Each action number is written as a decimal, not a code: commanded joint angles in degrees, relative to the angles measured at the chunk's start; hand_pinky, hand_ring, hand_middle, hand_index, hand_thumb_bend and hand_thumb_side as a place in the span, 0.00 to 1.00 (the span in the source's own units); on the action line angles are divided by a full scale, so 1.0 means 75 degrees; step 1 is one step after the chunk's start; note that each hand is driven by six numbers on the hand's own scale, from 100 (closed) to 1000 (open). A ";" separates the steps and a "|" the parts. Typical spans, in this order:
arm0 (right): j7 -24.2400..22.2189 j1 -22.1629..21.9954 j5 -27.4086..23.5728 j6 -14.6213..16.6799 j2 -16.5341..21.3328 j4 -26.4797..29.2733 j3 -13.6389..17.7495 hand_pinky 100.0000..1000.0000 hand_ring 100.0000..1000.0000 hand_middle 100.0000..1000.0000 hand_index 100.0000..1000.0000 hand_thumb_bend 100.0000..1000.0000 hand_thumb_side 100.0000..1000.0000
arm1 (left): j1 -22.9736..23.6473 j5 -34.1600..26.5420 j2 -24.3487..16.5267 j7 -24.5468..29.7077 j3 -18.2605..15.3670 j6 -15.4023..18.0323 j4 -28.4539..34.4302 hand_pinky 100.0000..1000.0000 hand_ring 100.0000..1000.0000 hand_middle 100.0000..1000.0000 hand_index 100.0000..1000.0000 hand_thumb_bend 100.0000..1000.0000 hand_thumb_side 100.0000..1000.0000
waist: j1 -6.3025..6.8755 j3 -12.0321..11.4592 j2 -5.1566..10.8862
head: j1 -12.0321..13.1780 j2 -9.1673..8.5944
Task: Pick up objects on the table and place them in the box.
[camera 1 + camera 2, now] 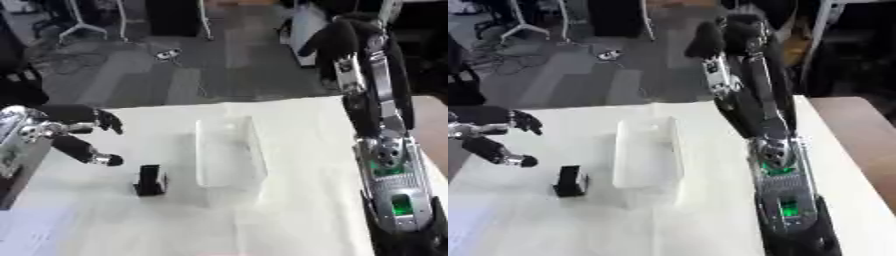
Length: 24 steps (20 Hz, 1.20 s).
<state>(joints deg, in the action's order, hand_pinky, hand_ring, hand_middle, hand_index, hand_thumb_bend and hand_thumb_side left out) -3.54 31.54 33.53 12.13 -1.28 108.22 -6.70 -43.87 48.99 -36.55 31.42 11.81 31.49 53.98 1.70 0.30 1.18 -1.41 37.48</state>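
A small black block (150, 181) stands upright on the white-covered table (289, 210), just left of a clear plastic box (229, 152) in the middle. The box looks empty. My left hand (83, 135) hovers at the left edge, above and to the left of the block, open, with the fingers (109, 121) and thumb spread and holding nothing. My right arm runs up the right side of the view, and its hand (341, 37) is raised high above the table's far right corner, dark against the background.
Bare brown tabletop (859, 130) shows past the white cover on the right. Beyond the far edge lies grey floor with cables (171, 54) and white stand legs (83, 25).
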 commanded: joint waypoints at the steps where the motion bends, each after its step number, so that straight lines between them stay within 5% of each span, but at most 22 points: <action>1: -0.0025 0.0055 0.0034 -0.0004 -0.0055 0.0101 -0.0018 0.00 0.12 0.21 0.42 0.16 1.00 | -0.0238 -0.0447 -0.0008 0.0615 -0.0063 0.0243 -0.0264 0.73 0.75 0.83 0.88 0.80 1.00 | 0.0017 0.0001 0.0103 | 0.0136 0.0026; 2: -0.0031 0.0055 0.0034 -0.0005 -0.0054 0.0098 -0.0017 0.00 0.12 0.21 0.42 0.16 1.00 | -0.0286 -0.0643 0.0051 0.0756 -0.0077 0.0164 -0.0440 0.73 0.75 0.83 0.88 0.87 1.00 | 0.0014 0.0000 0.0103 | 0.0162 0.0036; 9: -0.0062 0.0048 0.0029 0.0001 -0.0082 0.0119 -0.0023 0.00 0.12 0.21 0.42 0.15 1.00 | -0.0473 -0.1648 0.0250 0.1793 -0.0084 -0.0262 -0.1021 0.74 0.76 0.84 0.90 0.82 1.00 | 0.0022 0.0016 0.0104 | 0.0199 0.0082; 15: -0.0092 0.0039 0.0009 0.0003 -0.0113 0.0122 -0.0014 0.00 0.12 0.21 0.43 0.15 1.00 | -0.0503 -0.1875 0.0373 0.2268 -0.0059 -0.0275 -0.1124 0.77 0.78 0.86 0.93 0.58 1.00 | 0.0023 0.0032 0.0106 | 0.0225 0.0095; 24: -0.0123 0.0040 0.0046 -0.0013 -0.0123 0.0120 -0.0015 0.00 0.12 0.21 0.43 0.15 1.00 | -0.0457 -0.2153 0.0495 0.2070 0.0119 -0.0075 -0.0906 0.73 0.74 0.81 0.91 0.48 0.95 | 0.0027 0.0044 0.0105 | 0.0199 0.0061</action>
<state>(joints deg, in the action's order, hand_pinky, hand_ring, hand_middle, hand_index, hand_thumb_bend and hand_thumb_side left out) -4.24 31.12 33.58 12.01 -1.78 108.22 -6.92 -46.14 33.46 -31.95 40.05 12.58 23.00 45.88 1.70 0.58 1.18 0.00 38.03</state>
